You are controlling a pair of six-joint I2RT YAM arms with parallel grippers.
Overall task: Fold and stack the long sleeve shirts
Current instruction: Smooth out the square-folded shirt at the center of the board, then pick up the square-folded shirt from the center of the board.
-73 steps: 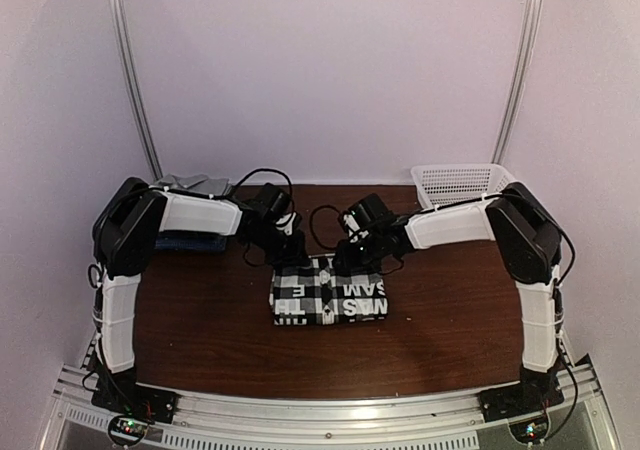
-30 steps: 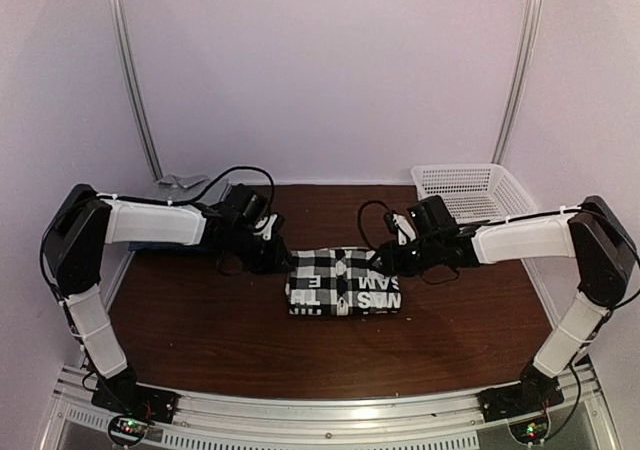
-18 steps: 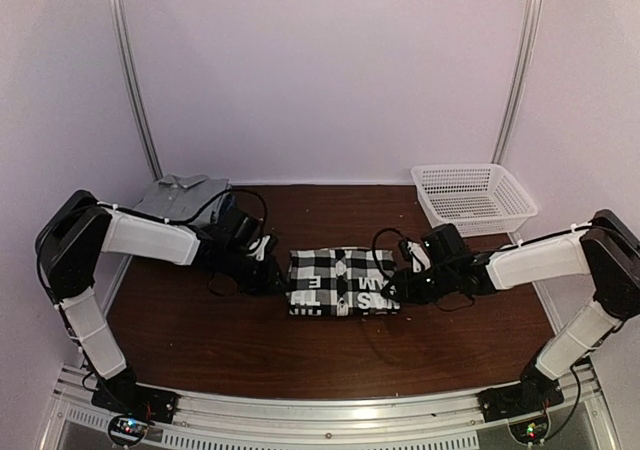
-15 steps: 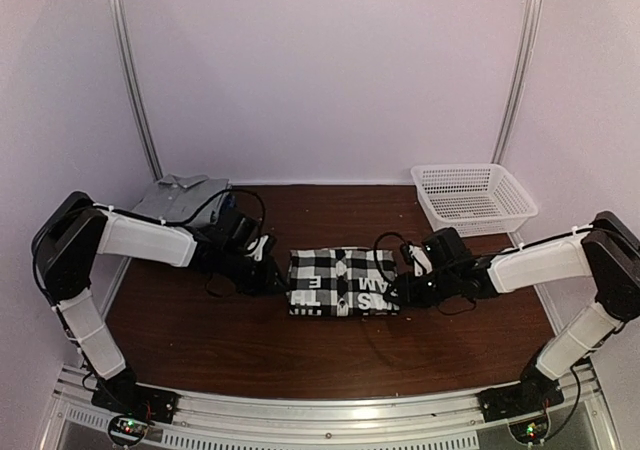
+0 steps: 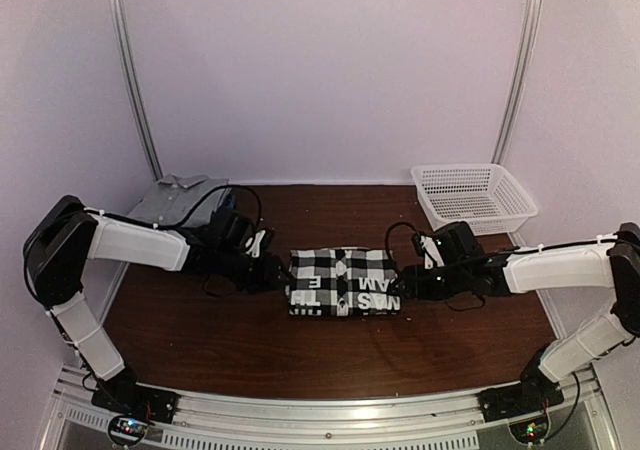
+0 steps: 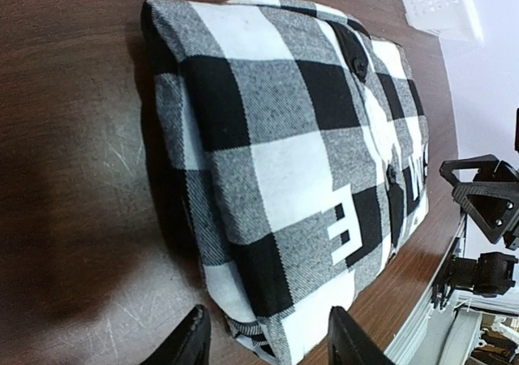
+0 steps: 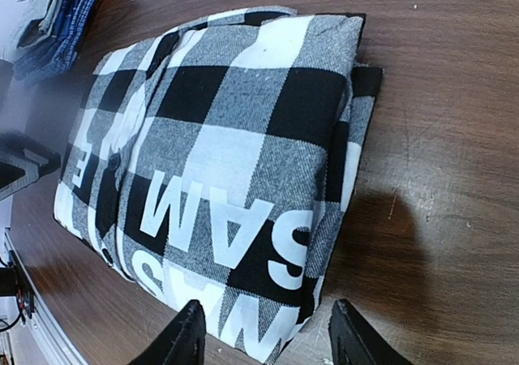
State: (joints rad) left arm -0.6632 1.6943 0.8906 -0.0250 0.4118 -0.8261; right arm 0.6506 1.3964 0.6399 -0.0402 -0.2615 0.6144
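Plaid shirt (image 5: 343, 282) lies folded on table (image 5: 220, 340). Left gripper (image 6: 268, 338) and right gripper (image 7: 269, 332) flank it, jaws parted, apparently empty.

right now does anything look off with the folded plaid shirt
Only slightly: on the plaid shirt an under layer pokes out past the top fold, on the side facing the right arm; otherwise neat.

Black-and-white checked shirt (image 5: 343, 282) (white lettering), grey shirt (image 5: 178, 192), white basket (image 5: 465, 168), brown table (image 5: 330, 350).
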